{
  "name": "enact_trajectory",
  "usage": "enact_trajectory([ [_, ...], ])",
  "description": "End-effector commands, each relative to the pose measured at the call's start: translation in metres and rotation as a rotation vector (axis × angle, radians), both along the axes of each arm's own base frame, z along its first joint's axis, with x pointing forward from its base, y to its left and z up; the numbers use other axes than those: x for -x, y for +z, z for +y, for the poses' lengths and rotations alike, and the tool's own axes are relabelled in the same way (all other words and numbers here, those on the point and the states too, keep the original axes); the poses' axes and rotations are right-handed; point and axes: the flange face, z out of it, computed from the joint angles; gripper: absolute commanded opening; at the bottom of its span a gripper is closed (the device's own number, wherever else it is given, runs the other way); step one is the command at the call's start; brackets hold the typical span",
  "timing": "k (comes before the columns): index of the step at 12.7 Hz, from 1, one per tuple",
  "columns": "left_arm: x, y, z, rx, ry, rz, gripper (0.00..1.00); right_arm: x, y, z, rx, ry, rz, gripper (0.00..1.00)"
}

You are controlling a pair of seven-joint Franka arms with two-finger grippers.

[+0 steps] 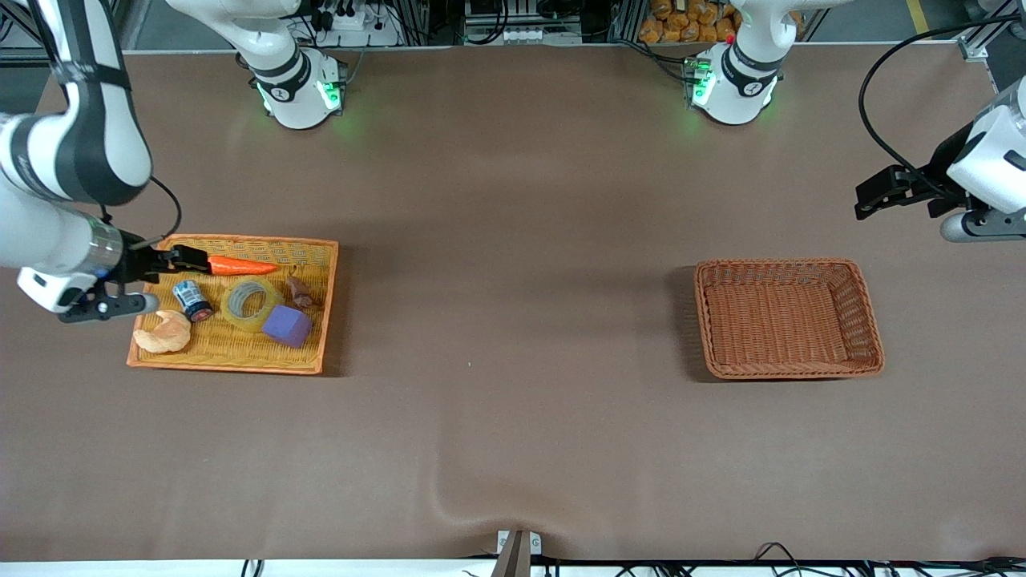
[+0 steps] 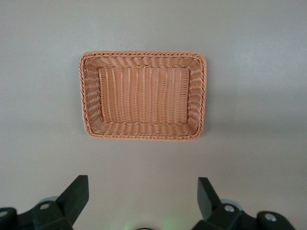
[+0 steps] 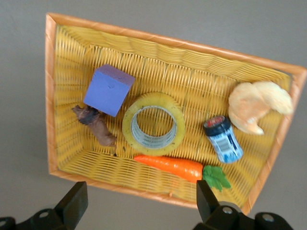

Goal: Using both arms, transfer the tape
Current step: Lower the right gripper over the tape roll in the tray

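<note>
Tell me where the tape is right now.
The tape lies in the yellow tray at the right arm's end, between the can and the purple block.

Glossy translucent tape (image 3: 153,123), woven wicker tray (image 3: 168,48)

A shallow yellow wicker tray (image 1: 313,304) with an orange rim sits toward the right arm's end of the table. In it lie 6 loose items. An orange carrot (image 1: 240,266) with green leaves rests along the tray edge farthest from the front camera. A small can (image 1: 192,300) with a blue label (lying on its side) is near the croissant (image 1: 163,332), which sits in the tray corner nearest that camera. A purple block (image 1: 287,325) lies close to a small brown object (image 1: 300,293), too small to identify. Well apart, toward the left arm's end, stands a brown wicker basket (image 1: 870,344) on the brown table (image 1: 513,401).
</note>
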Motion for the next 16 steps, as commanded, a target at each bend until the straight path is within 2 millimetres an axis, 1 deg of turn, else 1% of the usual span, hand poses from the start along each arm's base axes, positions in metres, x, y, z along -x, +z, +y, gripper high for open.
enact_trajectory([
  [1, 0.0, 0.007, -0.006, 0.018, -0.018, 0.002, 1.0, 0.006, -0.034, 0.001, -0.019, 0.15, -0.022, 1.0],
  [3, 0.0, 0.007, -0.006, 0.02, -0.017, 0.001, 1.0, 0.023, -0.062, 0.004, -0.024, 0.168, -0.019, 1.0],
  [4, 0.001, 0.008, -0.007, 0.019, -0.017, -0.001, 1.0, 0.029, -0.071, 0.008, -0.019, 0.164, -0.039, 1.0],
  [5, 0.001, 0.007, -0.006, 0.016, -0.014, 0.001, 1.0, 0.035, -0.082, 0.008, -0.018, 0.162, -0.037, 1.0],
  [6, 0.0, 0.006, -0.005, 0.018, -0.011, -0.001, 1.0, 0.038, -0.092, 0.015, -0.019, 0.173, -0.034, 1.0],
  [7, 0.0, 0.006, -0.006, 0.019, -0.012, -0.001, 1.0, 0.039, -0.1, 0.031, -0.019, 0.204, -0.028, 1.0],
  [8, 0.001, 0.007, -0.01, 0.019, -0.02, -0.002, 1.0, 0.038, -0.111, 0.038, -0.021, 0.225, -0.016, 1.0],
  [9, 0.002, 0.006, -0.023, 0.019, -0.044, -0.001, 1.0, 0.038, -0.123, 0.039, -0.022, 0.237, -0.008, 1.0],
  [10, 0.002, 0.006, -0.024, 0.02, -0.046, -0.002, 1.0, 0.037, -0.137, 0.039, -0.025, 0.262, -0.01, 1.0],
  [11, 0.002, 0.006, -0.027, 0.021, -0.052, -0.002, 1.0, 0.035, -0.147, 0.037, -0.031, 0.297, -0.017, 1.0],
  [13, 0.005, 0.004, -0.04, 0.022, -0.077, 0.006, 1.0, 0.035, -0.159, 0.028, -0.043, 0.359, -0.027, 1.0],
  [14, 0.003, 0.004, -0.044, 0.023, -0.081, -0.001, 1.0, 0.036, -0.161, 0.026, -0.05, 0.387, -0.024, 1.0],
  [16, 0.001, 0.005, -0.05, 0.025, -0.093, -0.018, 1.0, 0.04, -0.163, 0.032, -0.06, 0.425, -0.009, 1.0],
])
